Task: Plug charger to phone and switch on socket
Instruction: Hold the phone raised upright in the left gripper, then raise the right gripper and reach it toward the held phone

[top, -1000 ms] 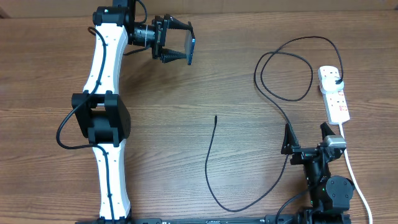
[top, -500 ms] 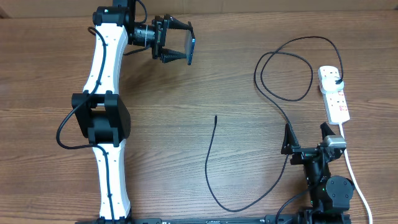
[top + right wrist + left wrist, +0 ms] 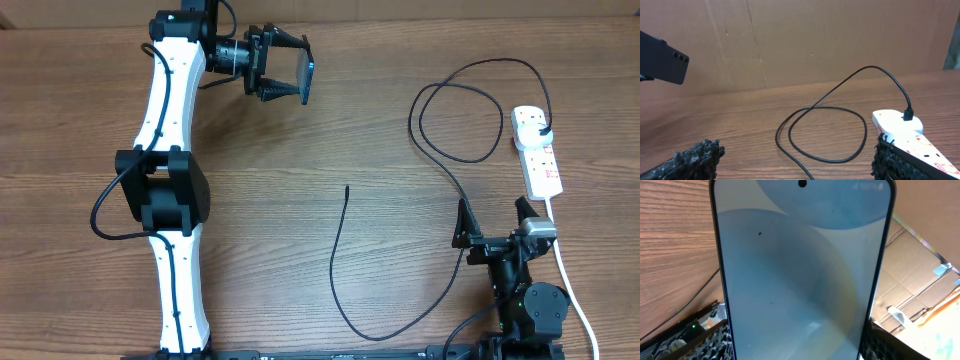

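Holding the phone clear of the bench while the charger's free end lies loose.
Nearest the robot's base, the right pincer [image 3: 491,220] sits low with its fingers spread and nothing between them, so it looks free to fetch the cable. Just beyond it the charger [image 3: 336,255] curves across the bench [image 3: 400,100], with its connector tip mid-bench and well apart from everything. The cable loops on to its black plug, already seated in the socket [image 3: 543,165] at the right edge, so only the phone end and the switch seem left. Farthest off, the left pincer [image 3: 296,70] pinches the phone [image 3: 800,270] by its long edges and appears to hold it raised, probably to present its port.
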Controlling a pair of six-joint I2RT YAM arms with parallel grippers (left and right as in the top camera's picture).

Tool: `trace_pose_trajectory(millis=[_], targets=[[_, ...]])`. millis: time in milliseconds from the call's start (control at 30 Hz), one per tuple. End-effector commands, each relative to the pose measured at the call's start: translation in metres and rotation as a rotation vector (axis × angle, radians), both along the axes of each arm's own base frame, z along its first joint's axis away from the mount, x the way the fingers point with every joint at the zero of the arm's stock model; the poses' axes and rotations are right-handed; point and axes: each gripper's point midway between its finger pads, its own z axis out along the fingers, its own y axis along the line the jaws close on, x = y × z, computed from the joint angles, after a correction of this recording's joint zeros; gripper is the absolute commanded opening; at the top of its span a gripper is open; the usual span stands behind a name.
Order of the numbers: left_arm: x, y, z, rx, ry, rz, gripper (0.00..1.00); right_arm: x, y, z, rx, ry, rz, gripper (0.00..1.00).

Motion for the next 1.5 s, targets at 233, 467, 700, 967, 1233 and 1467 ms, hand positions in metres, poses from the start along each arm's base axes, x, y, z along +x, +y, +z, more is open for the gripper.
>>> trace_pose_trajectory(millis=[233, 467, 700, 967, 1233, 1467], targets=[[0.0, -0.005, 0.014, -0.023, -0.037, -0.014, 0.04, 0.0, 0.001, -0.002, 0.006, -0.003, 0.004, 1.0], [0.0, -0.006, 0.009, 0.002, -0.039, -0.012, 0.04, 0.0, 0.001, -0.002, 0.006, -0.003, 0.004, 1.0], [-0.001, -0.016, -0.005, 0.092, -0.06, -0.022, 0.04, 0.0, 0.001, -0.002, 0.006, -0.003, 0.004, 1.0], [-0.006, -0.032, -0.039, 0.317, -0.111, -0.049, 0.04, 0.0, 0.001, -0.002, 0.006, -0.003, 0.004, 1.0], [-0.02, -0.019, -0.077, 0.602, -0.056, -0.053, 0.04, 0.0, 0.001, -0.002, 0.006, -0.003, 0.004, 1.0], [-0.028, -0.01, -0.09, 0.726, -0.061, -0.086, 0.04, 0.0, 0.001, -0.002, 0.006, -0.003, 0.004, 1.0]])
